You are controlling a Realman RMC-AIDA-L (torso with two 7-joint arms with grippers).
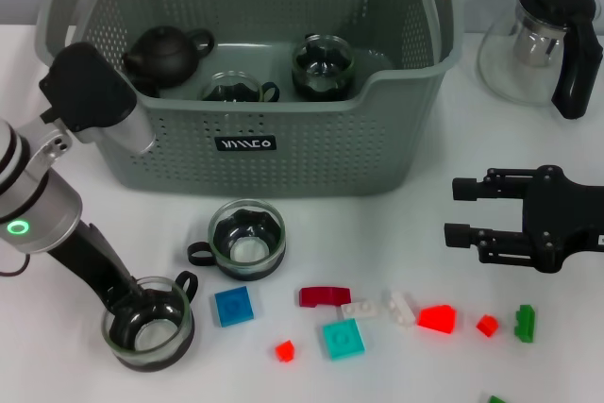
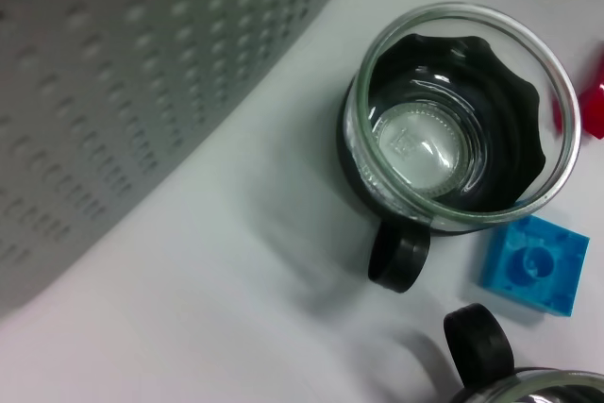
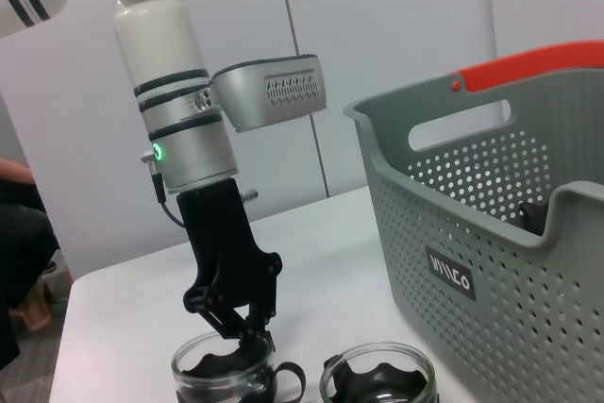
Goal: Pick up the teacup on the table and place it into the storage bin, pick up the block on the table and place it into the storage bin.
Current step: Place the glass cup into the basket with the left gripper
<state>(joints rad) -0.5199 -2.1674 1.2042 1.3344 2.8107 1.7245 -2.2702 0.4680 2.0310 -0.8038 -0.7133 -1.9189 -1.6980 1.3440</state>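
A glass teacup point(image 1: 148, 325) with a black holder stands at the front left of the table. My left gripper point(image 1: 127, 301) is down on its rim and shut on it; the right wrist view shows the gripper point(image 3: 243, 332) pinching the rim of this cup point(image 3: 222, 375). A second teacup point(image 1: 247, 238) stands free in front of the grey perforated storage bin point(image 1: 283, 139) and shows in the left wrist view point(image 2: 462, 120). A blue block point(image 1: 233, 306) lies beside both cups. My right gripper point(image 1: 451, 211) is open and empty at the right.
The bin holds a black teapot point(image 1: 168, 52) and two cups point(image 1: 322, 65). A glass teapot point(image 1: 543, 40) stands at the back right. Several small blocks lie along the front: teal point(image 1: 343, 338), dark red point(image 1: 325, 296), red point(image 1: 436, 318), green point(image 1: 525, 323).
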